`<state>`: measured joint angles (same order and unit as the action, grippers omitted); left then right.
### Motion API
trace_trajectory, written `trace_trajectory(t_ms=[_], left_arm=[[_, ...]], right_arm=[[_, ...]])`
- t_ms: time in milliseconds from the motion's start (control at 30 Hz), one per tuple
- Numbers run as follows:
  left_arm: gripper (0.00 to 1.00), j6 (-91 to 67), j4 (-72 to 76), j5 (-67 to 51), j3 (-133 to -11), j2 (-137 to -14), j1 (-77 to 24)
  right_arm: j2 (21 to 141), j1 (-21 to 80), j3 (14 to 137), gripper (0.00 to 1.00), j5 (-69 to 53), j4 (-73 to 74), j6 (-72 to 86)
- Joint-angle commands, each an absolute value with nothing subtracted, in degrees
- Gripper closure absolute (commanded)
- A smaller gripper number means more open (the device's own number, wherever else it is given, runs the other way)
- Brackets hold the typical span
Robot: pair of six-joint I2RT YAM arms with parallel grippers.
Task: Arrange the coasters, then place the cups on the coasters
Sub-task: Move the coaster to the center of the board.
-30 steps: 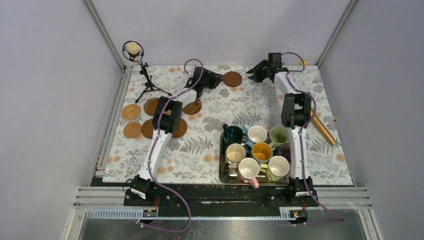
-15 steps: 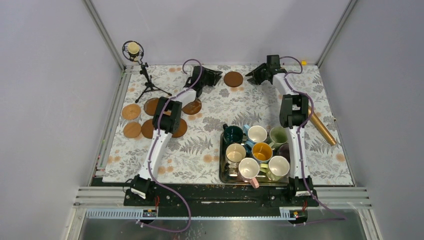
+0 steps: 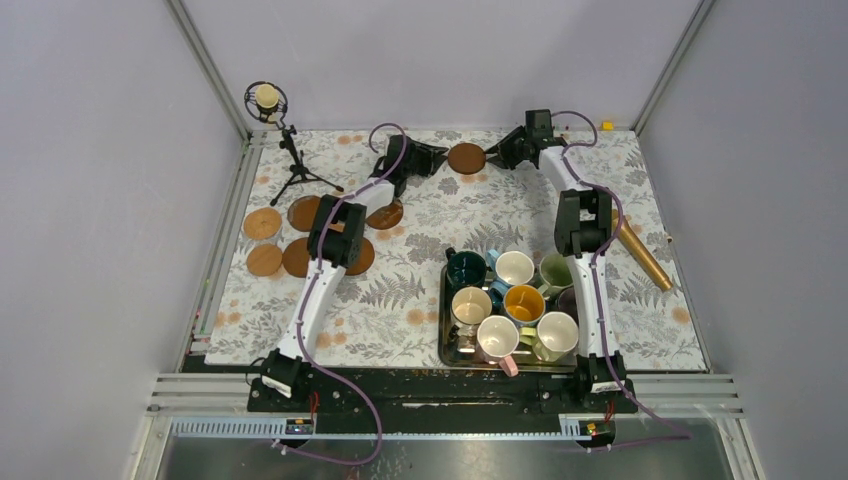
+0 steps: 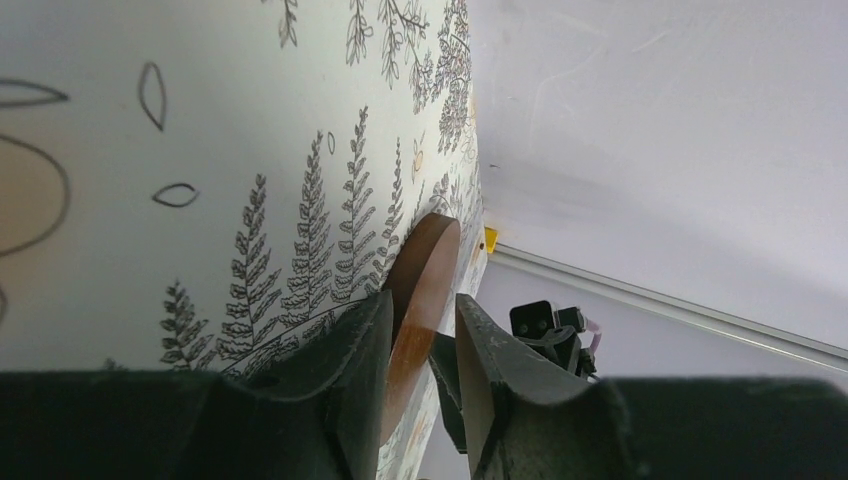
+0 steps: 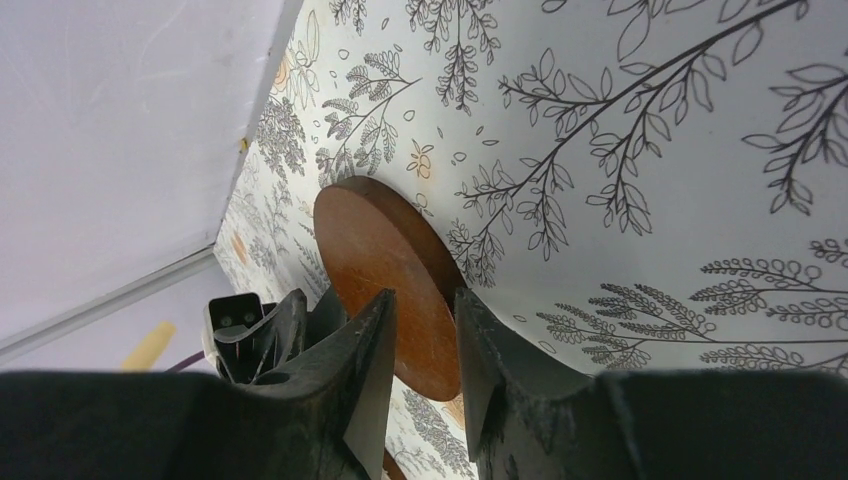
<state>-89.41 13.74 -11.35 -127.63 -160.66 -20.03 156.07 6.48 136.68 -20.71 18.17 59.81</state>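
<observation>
Fern tablecloth point(image 4: 200, 150): left tool point(image 4: 423, 300) closing on coaster point(image 4: 430, 250)

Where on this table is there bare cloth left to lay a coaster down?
Bare cloth: the near-left stretch between the left arm and the tray; the middle strip between the far coaster and the mugs. Crowded: the coaster cluster at the left edge, and the full tray.

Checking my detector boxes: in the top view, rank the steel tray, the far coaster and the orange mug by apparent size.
1. steel tray, clearly largest.
2. far coaster and orange mug look alike; I would not rank them.
</observation>
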Motion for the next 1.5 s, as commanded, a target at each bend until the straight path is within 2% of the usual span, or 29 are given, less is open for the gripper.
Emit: trace_trajectory(t_ms=[0, 733, 1200, 1467], left_arm=[[0.7, -89.2, 13.9, -14.7, -127.0, -160.1, -20.1], [0.73, -76.5, 9.4, -20.8, -114.9, -149.4, -18.5], [0.74, -66.7, 4.4, -24.3, -103.2, -140.0, -18.0], [0.75, -62.3, 1.2, -21.8, -95.6, -132.6, -18.0]], right_arm=[[157.0, 7.5, 139.3, 0.65, -21.8, 19.2, 57.9], [155.9, 11.2, 139.4, 0.68, -28.6, 25.3, 51.3], [147.6, 12.1, 129.2, 0.67, -27.5, 31.8, 39.6], [143.8, 12.0, 123.6, 0.65, -26.7, 35.6, 32.6]])
